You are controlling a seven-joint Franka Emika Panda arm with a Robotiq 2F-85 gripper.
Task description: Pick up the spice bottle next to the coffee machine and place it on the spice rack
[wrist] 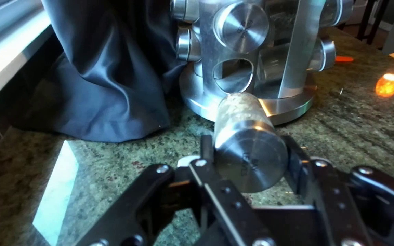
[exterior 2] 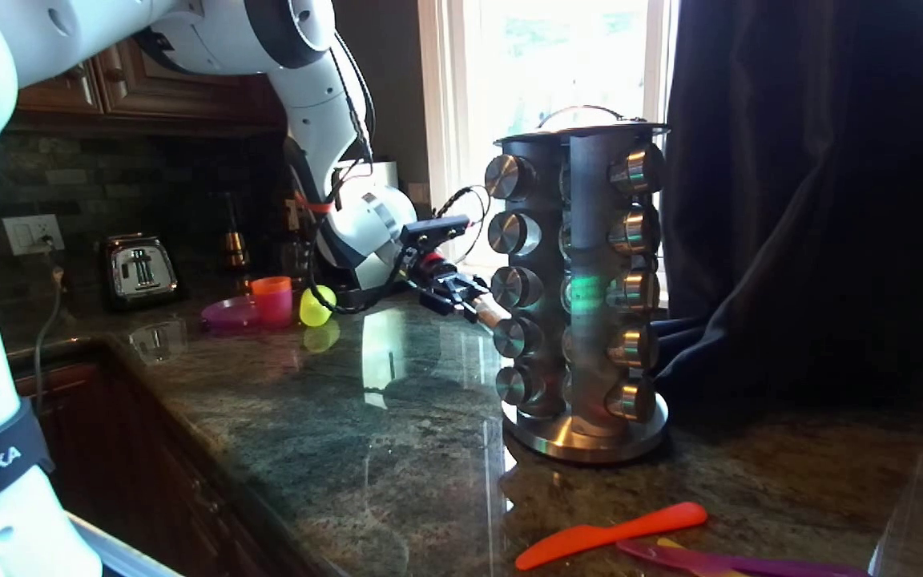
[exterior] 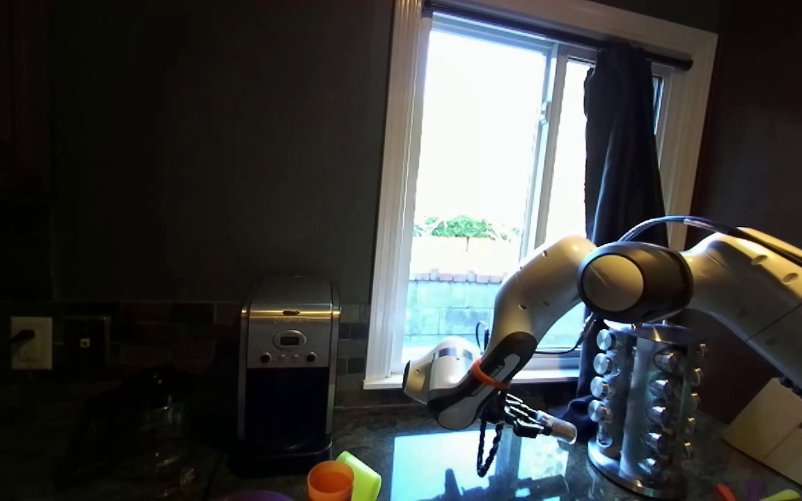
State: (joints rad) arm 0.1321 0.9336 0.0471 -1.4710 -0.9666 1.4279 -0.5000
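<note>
The spice bottle is a glass jar with a shiny steel lid. My gripper is shut on it around the lid end in the wrist view, above the counter. The bottle's glass end points at the spice rack, just below a round empty hole in the rack's lowest tier in view. Whether it touches the rack cannot be told. The rack, a steel carousel of lidded jars, stands in both exterior views. The coffee machine stands farther back along the wall, away from the gripper.
A dark curtain hangs to the counter beside the rack. An orange cup and a green cup stand near the coffee machine. A knife block is beyond the rack. An orange knife lies in front of the rack.
</note>
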